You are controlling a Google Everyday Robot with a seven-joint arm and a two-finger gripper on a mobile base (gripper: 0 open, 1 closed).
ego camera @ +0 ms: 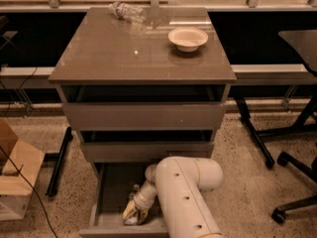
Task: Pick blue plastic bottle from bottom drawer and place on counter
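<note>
One drawer stands pulled out, the bottom drawer (113,195); step in hand: the grasp. The hand (134,214) is down inside this drawer, near its front panel, at the end of the white arm (183,192); half open, closing. The blue plastic bottle is not plainly separable; a pale shape at the hand, inside the drawer, may be it. Next move, judged: secure the bottle, lift straight out of the drawer, then up to the counter (124,53) well above it. Up there: white bowl (188,37), wrinkled clear bottle (126,11).
</note>
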